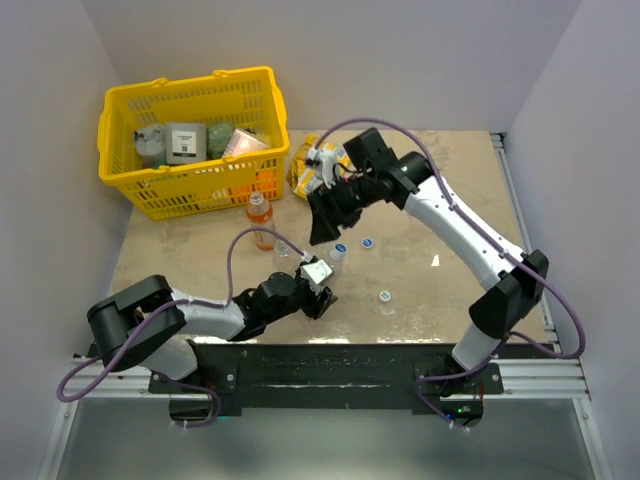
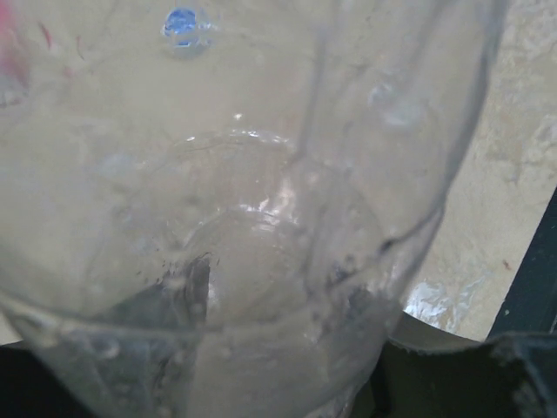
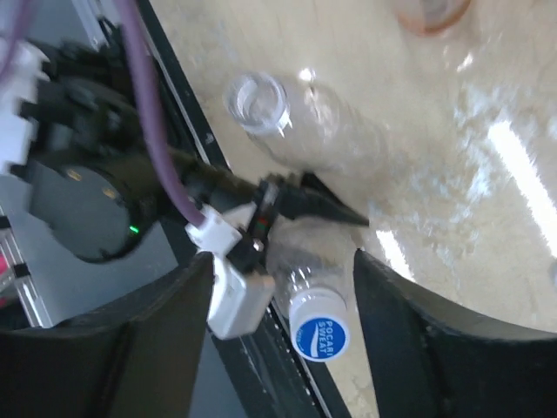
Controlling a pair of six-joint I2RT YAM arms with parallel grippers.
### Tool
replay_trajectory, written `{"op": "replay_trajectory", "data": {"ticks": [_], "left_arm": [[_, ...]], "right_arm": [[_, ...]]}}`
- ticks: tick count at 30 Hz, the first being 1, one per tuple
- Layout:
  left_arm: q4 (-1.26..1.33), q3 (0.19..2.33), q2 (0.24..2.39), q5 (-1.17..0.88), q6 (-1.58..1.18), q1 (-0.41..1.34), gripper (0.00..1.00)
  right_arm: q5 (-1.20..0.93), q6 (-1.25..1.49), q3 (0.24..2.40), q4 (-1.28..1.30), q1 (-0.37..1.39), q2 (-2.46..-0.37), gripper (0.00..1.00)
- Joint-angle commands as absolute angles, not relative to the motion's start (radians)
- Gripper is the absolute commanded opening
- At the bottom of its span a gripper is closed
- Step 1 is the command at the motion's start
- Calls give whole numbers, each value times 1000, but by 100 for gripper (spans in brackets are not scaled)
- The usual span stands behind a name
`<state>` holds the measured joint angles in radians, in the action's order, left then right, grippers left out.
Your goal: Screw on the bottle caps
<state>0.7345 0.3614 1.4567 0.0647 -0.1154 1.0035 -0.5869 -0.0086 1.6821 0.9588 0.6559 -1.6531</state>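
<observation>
While the left hand is closed around the lower body of a clear bottle, the right hand hangs above that bottle's top with its two fingers spread wide. The fingers stand on either side of the cap, and a gap shows on each side, so they are not touching it. The cap is blue and white with printed lettering. It sits on the neck of the held bottle and its top faces away from the left hand.

From above, this bottle is just left of the middle of the surface. In the left wrist view the bottle fills almost the whole picture. A blurred blue round shape shows through its wall toward 12 o'clock.

A second clear bottle stands just beside the held one, at about 10 o'clock from it in the top view. Its neck is open and bears no cap. The orange bottle is at about 11 o'clock from that one, close to the front wall of the yellow basket.

Two loose caps lie flat on the surface. One is near the held bottle at about 2 o'clock from it. The other is farther away at about 4 o'clock, apart from both hands.
</observation>
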Motion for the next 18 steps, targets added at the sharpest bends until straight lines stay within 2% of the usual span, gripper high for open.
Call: {"op": "replay_trajectory", "data": {"ticks": [1,4,5,8,9,11,14,18], "left_arm": [[788,377,1453,-18,-166,997,0],[795,376,1454,-57,-163,997,0],[799,380,1454,-69,-146,997,0],[818,380,1448,-144,-98,997,0],[825,374,1440,-164,-86,997,0],[828,368,1433,-221,-40,996,0],[831,364,1427,-279,-5,991,0],[831,364,1420,-316,77,991,0]], "right_arm": [[-542,5,2029,1046,647,-1677,73],[-548,-79,2115,1068,643,-1658,73],[-561,-124,2094,1075,631,-1646,69],[-711,-512,1934,1181,603,-1545,63],[-756,-821,1880,1231,604,-1498,63],[-730,-993,1683,1227,604,-1349,67],[-695,-1211,1534,1207,612,-1233,71],[-684,-1441,1516,1327,638,-1238,69]]}}
